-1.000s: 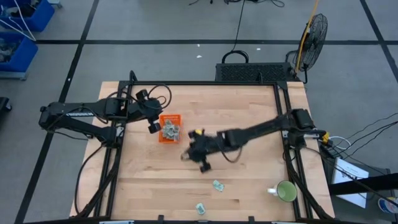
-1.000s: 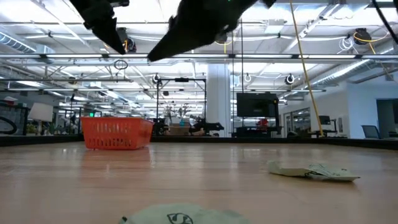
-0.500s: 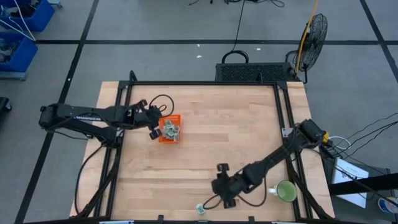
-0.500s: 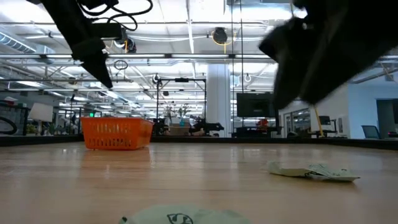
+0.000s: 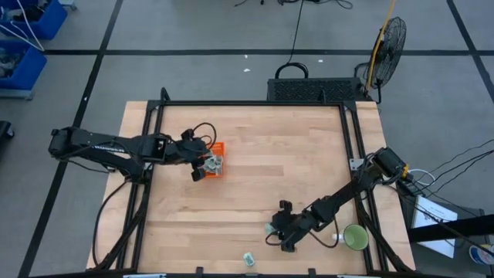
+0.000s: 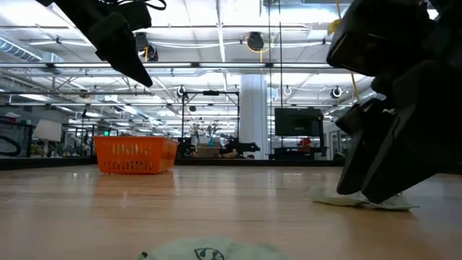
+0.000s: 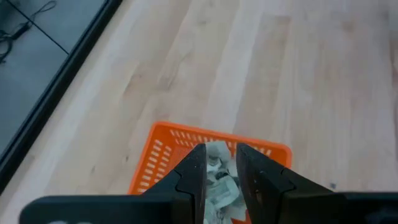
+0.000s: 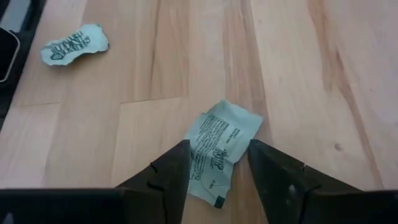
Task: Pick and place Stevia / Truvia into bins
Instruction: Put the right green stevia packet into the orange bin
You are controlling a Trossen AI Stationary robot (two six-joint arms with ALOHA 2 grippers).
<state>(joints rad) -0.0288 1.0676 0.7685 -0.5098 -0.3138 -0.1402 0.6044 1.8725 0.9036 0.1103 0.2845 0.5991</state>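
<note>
From above, the wooden table [image 5: 247,177] carries the orange bin [image 5: 214,158] at about ten o'clock, with a heap of pale sachets inside. The left gripper [image 5: 202,168] hangs over the bin's near edge. The right gripper [image 5: 276,234] sits low at about five o'clock, over a Stevia sachet [image 5: 269,228]. Another loose sachet [image 5: 248,259] lies at six o'clock by the table's front edge, and a round green mug [image 5: 356,237] stands just beside the right arm. No print can be read from this height.

At table level, the orange bin [image 6: 135,154] shows its slotted wall, well apart from the right gripper [image 6: 393,155], whose tips come down on a flat sachet [image 6: 364,201]. A blurred sachet [image 6: 206,250] fills the near foreground with a dark mark I cannot read. The left gripper [image 6: 119,40] hangs high above the bin.

The left wrist camera shows the left gripper [image 7: 221,168] with its fingers a narrow gap apart and nothing caught between them, poised over crumpled sachets [image 7: 219,177] in the orange bin [image 7: 163,155].

The right wrist camera alone gives print: the right gripper [image 8: 217,165] stands part open, straddling a pale green sachet [image 8: 219,149] covered in small unreadable text. A second sachet [image 8: 74,43] lies well apart, its dark lettering too small to make out.
</note>
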